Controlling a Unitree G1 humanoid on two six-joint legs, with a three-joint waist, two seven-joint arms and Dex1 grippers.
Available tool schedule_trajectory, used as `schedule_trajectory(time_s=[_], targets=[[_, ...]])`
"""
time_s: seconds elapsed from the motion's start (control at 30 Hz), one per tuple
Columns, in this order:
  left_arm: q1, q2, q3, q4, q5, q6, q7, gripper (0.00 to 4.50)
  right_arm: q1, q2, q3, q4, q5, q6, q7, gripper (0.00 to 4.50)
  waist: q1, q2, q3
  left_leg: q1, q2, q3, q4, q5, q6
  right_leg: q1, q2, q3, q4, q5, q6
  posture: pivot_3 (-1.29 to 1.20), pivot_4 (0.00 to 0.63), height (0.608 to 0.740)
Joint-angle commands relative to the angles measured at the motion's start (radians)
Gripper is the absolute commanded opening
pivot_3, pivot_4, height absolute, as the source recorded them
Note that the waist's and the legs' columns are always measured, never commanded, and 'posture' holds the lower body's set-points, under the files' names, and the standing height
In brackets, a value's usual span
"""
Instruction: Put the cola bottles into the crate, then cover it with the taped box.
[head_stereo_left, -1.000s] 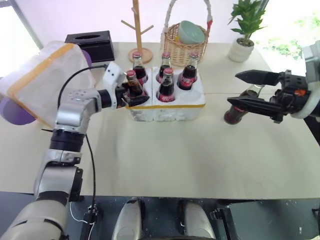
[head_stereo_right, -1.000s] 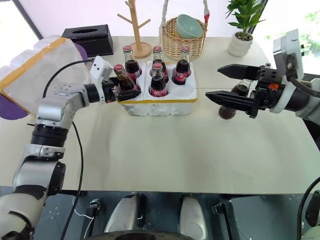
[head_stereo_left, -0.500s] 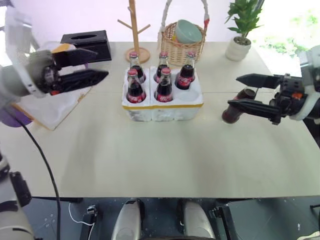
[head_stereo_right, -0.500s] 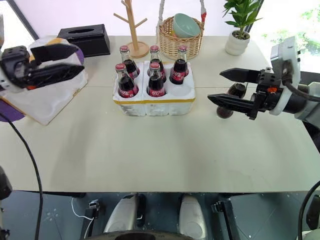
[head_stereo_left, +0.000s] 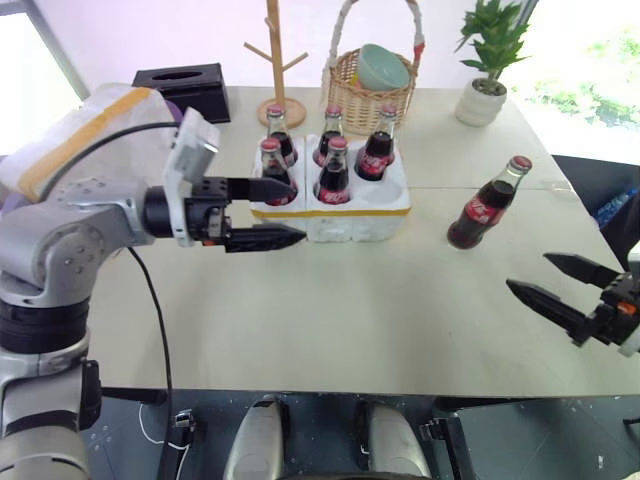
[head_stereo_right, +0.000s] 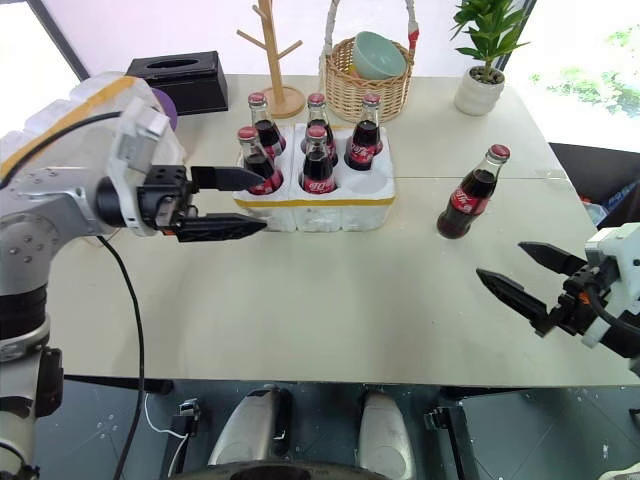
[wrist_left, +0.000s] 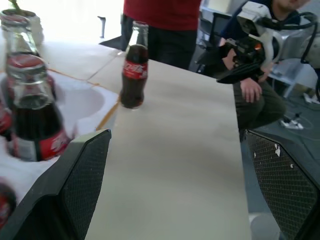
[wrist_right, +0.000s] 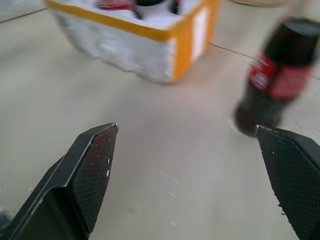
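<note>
Five bottles are sitting in the crate, leaving its front right slot empty; the sixth bottle is standing on the table, well apart to the crate's right. Both grippers are empty with jaws spread wide: the left gripper is hovering just left of the crate's front, the right gripper is hanging low, nearer than the loose bottle. The box is waiting at far left, so one insertion and the covering are remaining.

Five bottles in crate — sixth bottle right, on table
</note>
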Motion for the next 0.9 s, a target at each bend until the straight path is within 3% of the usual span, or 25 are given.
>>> schedule_trajectory(time_s=[0.03,0.17,0.6,0.9], targets=[[-0.026,-0.011,-0.029,0.003,0.033,-0.051,-0.01,4.45,-0.094,0.093,0.063,0.015,-0.047,-0.073,-0.165,4.5,-0.007,0.0,0.0,0.0,0.0,0.0,0.0,0.0,0.0,0.0,0.0,0.0,0.0,0.0,0.0,0.0,0.15,0.736],[-0.037,-0.026,-0.042,0.015,0.048,-0.068,0.001,4.45,-0.181,0.182,0.143,0.098,-0.082,-0.134,-0.24,4.5,-0.008,0.001,0.0,0.001,0.0,0.0,-0.002,0.0,0.0,-0.001,0.001,0.001,0.001,0.001,0.002,0.0,0.15,0.736],[-0.038,-0.065,-0.048,0.005,0.056,-0.079,0.041,4.45,-0.464,0.194,0.401,0.524,-0.279,-0.358,-0.228,4.5,-0.009,0.002,0.0,0.0,0.0,0.0,-0.003,0.0,0.0,-0.001,0.001,0.001,0.001,0.002,0.003,0.0,0.15,0.736],[-0.054,-0.06,-0.06,0.021,0.076,-0.088,0.036,4.45,-0.718,0.212,0.458,0.912,-0.349,-0.516,-0.208,4.5,-0.012,0.002,0.0,0.0,0.0,0.0,-0.003,0.0,0.0,-0.001,0.001,0.001,0.0,0.002,0.003,0.0,0.15,0.736]])
